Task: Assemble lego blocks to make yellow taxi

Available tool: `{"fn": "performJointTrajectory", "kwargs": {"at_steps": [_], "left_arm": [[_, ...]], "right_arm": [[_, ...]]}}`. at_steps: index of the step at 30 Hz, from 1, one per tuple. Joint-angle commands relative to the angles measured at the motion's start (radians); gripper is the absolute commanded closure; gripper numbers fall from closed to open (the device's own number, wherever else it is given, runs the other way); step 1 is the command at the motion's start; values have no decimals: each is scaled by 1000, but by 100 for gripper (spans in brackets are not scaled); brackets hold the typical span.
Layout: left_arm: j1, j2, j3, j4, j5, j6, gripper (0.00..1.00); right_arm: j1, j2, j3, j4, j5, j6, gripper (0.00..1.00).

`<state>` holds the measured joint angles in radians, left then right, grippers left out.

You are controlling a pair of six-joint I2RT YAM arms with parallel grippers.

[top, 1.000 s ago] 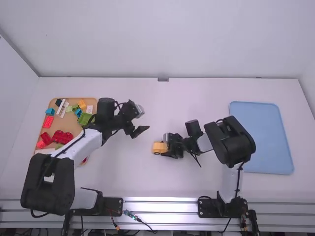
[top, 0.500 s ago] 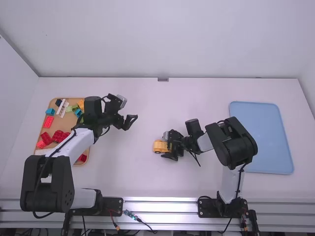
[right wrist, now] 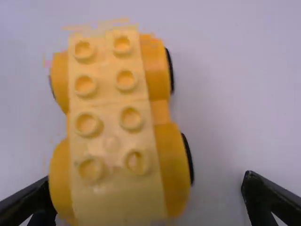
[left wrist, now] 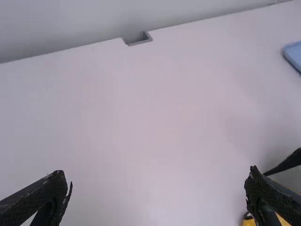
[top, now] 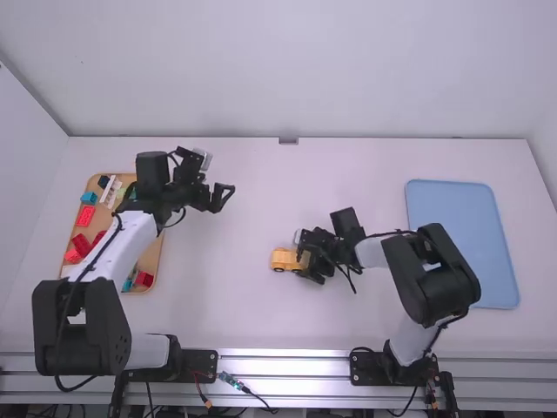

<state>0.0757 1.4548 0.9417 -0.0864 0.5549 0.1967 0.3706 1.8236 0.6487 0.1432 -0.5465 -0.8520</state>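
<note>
A yellow block car (top: 284,259) stands on the middle of the table, wheels down. My right gripper (top: 312,263) is at its right end, low to the table. In the right wrist view, the car (right wrist: 110,127) has pale yellow studded pieces on top and black-edged wheels; my right gripper (right wrist: 148,181) is open, one finger close against the car's side, the other well apart from it. My left gripper (top: 224,198) is held open and empty, up and left of the car. The left wrist view has my left gripper (left wrist: 157,190) with its fingers wide apart and a yellow bit of car (left wrist: 249,222) near one finger.
A tan tray (top: 150,252) with red, blue, green, yellow and white blocks lies at the left, partly under the left arm. At the right is a blue tray (top: 466,235). A wall runs behind the table's far edge.
The left arm has swung left and farther from the car, over the tan tray's side. My right gripper has shifted slightly right, leaving more of the car uncovered, and its elbow has moved right.
</note>
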Motion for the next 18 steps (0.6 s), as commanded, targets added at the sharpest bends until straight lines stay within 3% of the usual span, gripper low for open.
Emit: {"fn": "performJointTrajectory", "kwargs": {"at_steps": [1, 6, 18], "left_arm": [[4, -19, 47, -23, -130, -54, 1], [6, 0, 136, -108, -255, -73, 1], [218, 256, 616, -480, -261, -212, 1]], "right_arm": [[3, 3, -20, -48, 243, 98, 1], [2, -51, -21, -105, 317, 129, 1], [2, -187, -21, -264, 388, 98, 1]]}}
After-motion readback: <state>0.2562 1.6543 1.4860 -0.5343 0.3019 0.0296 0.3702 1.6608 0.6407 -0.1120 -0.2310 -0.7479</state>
